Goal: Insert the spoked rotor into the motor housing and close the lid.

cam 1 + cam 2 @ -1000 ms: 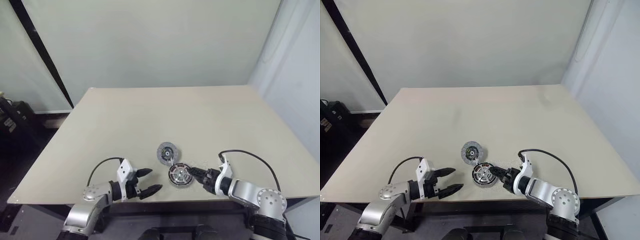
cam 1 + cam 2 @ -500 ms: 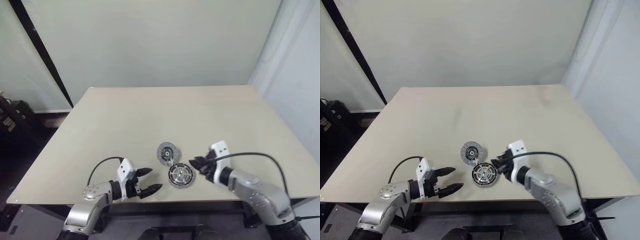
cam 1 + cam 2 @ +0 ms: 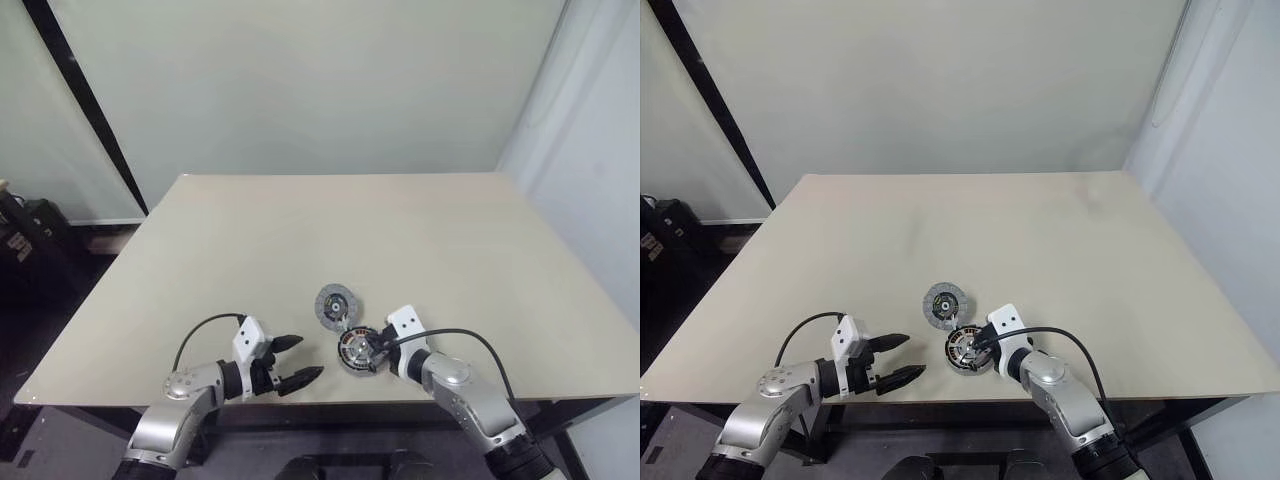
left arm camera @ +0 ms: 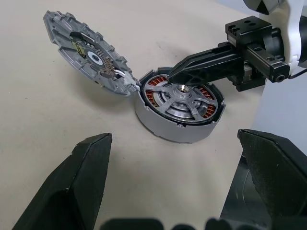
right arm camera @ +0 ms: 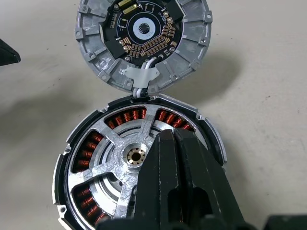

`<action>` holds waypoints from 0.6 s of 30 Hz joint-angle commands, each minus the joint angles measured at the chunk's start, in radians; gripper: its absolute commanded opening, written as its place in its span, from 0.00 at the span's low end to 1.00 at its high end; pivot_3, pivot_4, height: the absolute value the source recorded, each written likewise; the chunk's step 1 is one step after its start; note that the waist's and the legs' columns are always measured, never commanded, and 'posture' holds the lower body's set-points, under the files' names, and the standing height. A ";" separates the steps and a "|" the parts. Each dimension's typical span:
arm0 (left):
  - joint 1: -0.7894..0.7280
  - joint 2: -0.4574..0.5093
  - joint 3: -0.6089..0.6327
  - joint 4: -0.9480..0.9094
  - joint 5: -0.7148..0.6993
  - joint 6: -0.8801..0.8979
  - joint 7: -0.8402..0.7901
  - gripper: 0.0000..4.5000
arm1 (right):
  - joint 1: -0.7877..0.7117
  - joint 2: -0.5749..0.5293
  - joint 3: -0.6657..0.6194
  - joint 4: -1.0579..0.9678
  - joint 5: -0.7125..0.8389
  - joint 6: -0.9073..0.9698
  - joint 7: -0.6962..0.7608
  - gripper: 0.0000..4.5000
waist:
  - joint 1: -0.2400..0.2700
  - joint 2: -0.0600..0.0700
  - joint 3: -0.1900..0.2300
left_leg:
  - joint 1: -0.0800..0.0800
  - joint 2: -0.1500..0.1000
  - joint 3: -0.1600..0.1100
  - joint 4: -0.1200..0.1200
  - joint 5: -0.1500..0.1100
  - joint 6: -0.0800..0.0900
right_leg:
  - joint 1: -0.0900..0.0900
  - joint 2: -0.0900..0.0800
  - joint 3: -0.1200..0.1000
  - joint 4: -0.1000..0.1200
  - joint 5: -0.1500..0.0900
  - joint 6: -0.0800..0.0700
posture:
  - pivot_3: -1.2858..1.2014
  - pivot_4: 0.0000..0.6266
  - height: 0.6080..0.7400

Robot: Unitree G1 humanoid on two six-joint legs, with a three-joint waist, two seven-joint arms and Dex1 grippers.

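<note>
Both arms: silver-grey rounded shells, white wrist blocks, black cable looping from each wrist. Left gripper (image 3: 290, 364) and right gripper (image 4: 175, 72) have black tapered fingers; right one's black base block shows small screw holes.

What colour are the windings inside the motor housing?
Copper-orange windings, clearest in the right wrist view.

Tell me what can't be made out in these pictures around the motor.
- Right wrist view: the closed right end effector covers part of the spoked rotor in the housing.
- Left wrist view: whether its tips touch the rotor; the angle hides it.
- Head views: the lid face is too small to read.
</note>
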 commanded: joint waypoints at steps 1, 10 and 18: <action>-0.002 0.009 0.019 -0.043 -0.009 -0.012 0.003 1.00 | -0.019 -0.015 -0.022 -0.099 -0.012 0.022 0.025 0.05 | 0.000 0.000 0.000 | 0.000 0.000 0.000 0.000 0.000 0.000 | 0.000 0.000 0.000 0.000 0.000 0.000 | 0.52 0.00 1.00; -0.021 0.007 0.006 -0.015 -0.002 -0.016 -0.007 1.00 | -0.215 -0.371 0.185 -0.424 -0.124 0.262 0.320 0.66 | 0.000 0.000 0.000 | 0.000 0.000 -0.001 0.002 0.000 0.000 | 0.000 0.000 -0.001 0.000 0.000 0.000 | 0.52 0.00 1.00; -0.045 0.029 -0.027 0.014 0.029 -0.021 -0.044 1.00 | -0.340 -0.513 0.367 -0.454 -0.232 0.280 0.514 1.00 | 0.000 -0.002 0.000 | -0.001 -0.001 0.000 0.002 0.000 0.000 | 0.000 -0.001 -0.001 0.000 0.000 0.000 | 0.52 0.00 1.00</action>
